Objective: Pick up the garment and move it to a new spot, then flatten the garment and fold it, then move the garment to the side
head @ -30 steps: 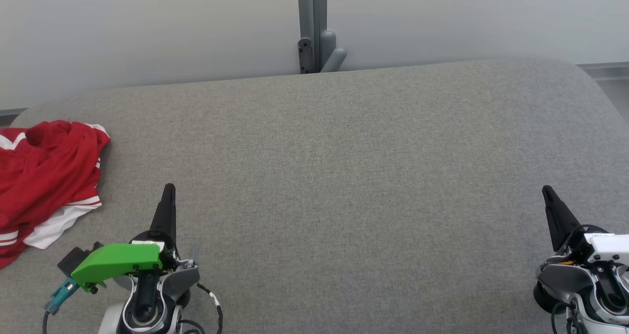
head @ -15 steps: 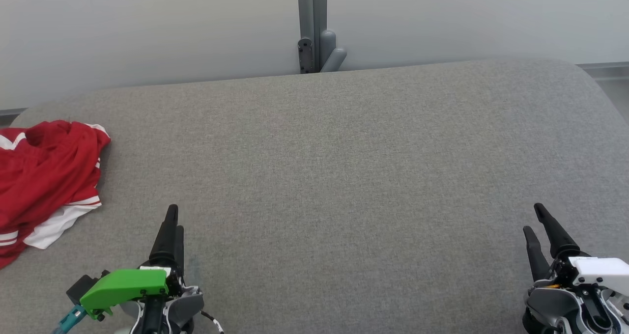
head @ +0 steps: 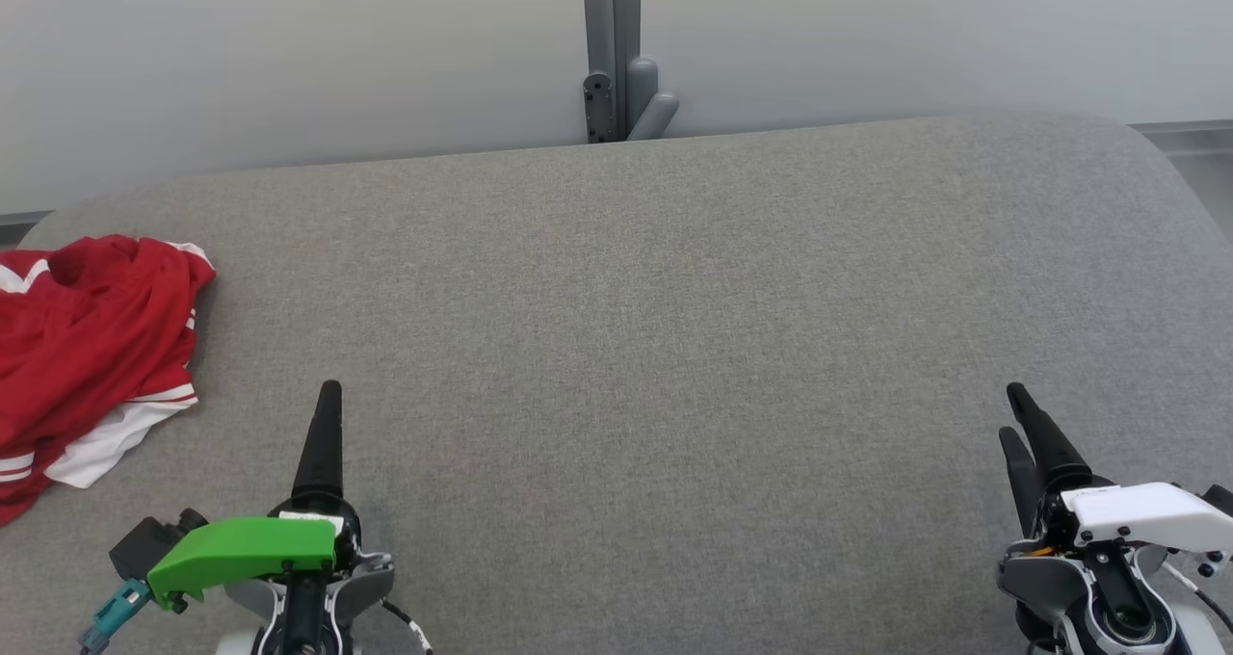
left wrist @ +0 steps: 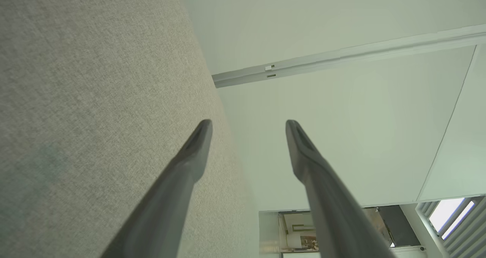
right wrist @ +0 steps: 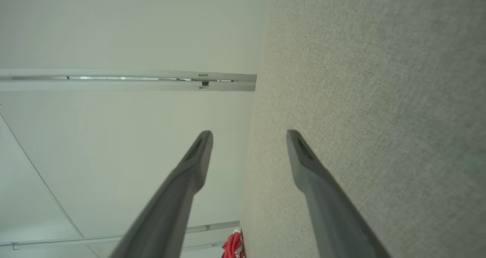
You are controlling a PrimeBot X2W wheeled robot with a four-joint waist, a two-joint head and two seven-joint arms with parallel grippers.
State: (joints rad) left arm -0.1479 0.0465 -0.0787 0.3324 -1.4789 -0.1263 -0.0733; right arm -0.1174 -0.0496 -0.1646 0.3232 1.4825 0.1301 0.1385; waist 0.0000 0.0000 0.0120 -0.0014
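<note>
At step 1: picking up the garment, not yet begun. Lies crumpled, red with white stripes, at the left edge of the grey pad, untouched and well apart from both claws. With the left claw low near the front edge, closest to the heap, fingers spread apart on nothing. With the right claw at the far right, likewise spread and empty. Next, most likely: calls for swinging the left claw over the heap, lowering onto a raised fold, pinching it, then lifting toward the bare middle of the pad. Probably needs 2 claws later for flattening.
</note>
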